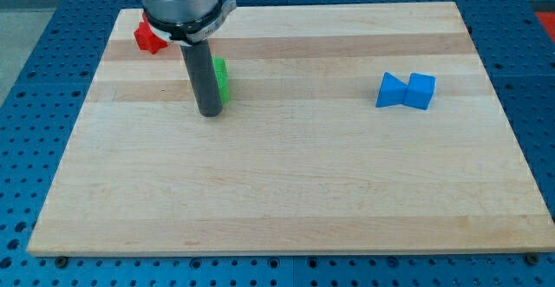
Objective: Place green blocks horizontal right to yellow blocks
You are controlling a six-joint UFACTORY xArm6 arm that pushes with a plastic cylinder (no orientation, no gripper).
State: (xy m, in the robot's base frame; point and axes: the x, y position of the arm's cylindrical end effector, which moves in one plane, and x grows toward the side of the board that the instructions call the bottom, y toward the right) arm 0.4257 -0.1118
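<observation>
green block [223,81] | touching the tip [210,114], on its right side | rod, no claw | red block [148,37] up-left of tip | blue blocks [406,90] far right

My rod hides most of the green block [223,79], so its shape is not clear. The arm's head covers part of the red block [148,37]. The view's top edge cuts off the arm.

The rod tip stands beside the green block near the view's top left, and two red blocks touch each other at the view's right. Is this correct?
Not quite. In the camera view, the two touching blocks at the view's right are blue, not red. My tip does stand beside the green block near the view's top left.
</observation>
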